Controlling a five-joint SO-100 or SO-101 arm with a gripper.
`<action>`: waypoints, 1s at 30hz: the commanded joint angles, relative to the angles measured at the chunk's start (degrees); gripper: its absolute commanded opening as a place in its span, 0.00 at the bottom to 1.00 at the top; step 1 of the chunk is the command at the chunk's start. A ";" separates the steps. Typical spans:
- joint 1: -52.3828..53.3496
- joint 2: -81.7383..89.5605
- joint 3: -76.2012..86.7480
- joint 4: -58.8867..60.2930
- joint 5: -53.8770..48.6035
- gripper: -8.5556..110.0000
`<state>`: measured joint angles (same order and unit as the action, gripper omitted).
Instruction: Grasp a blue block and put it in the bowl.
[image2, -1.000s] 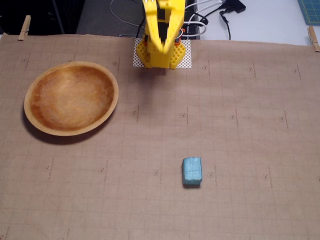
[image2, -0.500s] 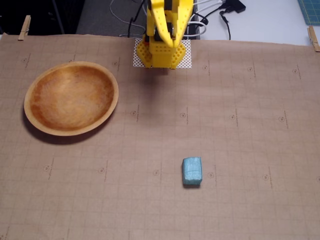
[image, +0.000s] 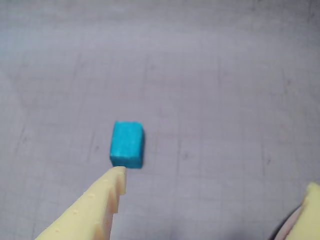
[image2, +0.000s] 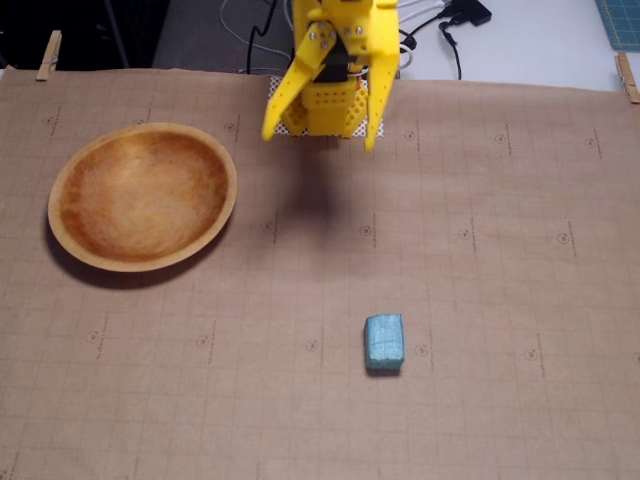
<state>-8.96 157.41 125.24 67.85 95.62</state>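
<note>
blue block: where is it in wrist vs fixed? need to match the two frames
Wrist view: blue block left of centre, just above the tip of the left yellow finger.
Fixed view: blue block lower centre-right, far from the bowl.
Shared landmark: the open gripper and the gridded brown paper.
</note>
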 joint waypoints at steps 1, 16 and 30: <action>-0.18 -1.41 -3.16 -4.31 0.44 0.55; -7.82 -21.36 -3.34 -22.76 4.83 0.60; -9.05 -29.44 11.69 -49.92 4.83 0.60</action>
<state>-17.84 127.35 135.97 22.85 99.84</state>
